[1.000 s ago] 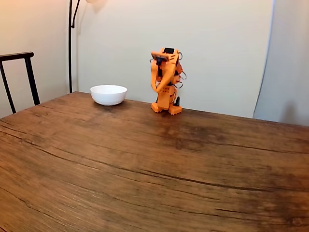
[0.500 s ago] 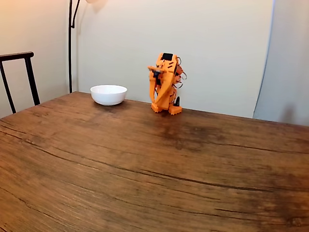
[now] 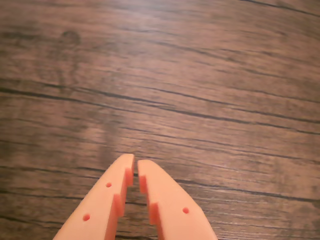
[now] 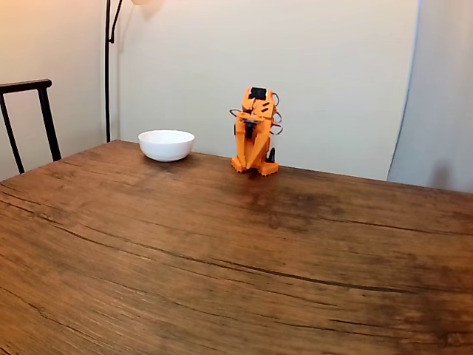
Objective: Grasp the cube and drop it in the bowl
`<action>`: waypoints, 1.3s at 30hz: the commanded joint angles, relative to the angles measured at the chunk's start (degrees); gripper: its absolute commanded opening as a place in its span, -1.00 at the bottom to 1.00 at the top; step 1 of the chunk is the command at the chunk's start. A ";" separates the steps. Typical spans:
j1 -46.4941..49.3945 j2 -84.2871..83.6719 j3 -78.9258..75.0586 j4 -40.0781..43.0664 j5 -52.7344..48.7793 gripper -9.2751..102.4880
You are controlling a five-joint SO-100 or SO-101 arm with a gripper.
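The orange arm (image 4: 255,132) sits folded up at the far edge of the wooden table (image 4: 222,251), close to the pale wall. The white bowl (image 4: 166,144) stands to its left in the fixed view, near the same far edge, a little apart from the arm's base. In the wrist view the tool (image 3: 135,165) points down at bare wood grain, its two orange fingers (image 3: 112,195) nearly pressed together with only a thin slit between them, holding nothing
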 commanded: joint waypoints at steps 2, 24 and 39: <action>0.09 0.09 0.70 -1.67 2.02 -0.85; -3.69 -0.09 6.15 -2.81 1.76 -0.85; -3.08 -0.09 6.15 10.28 1.93 -0.84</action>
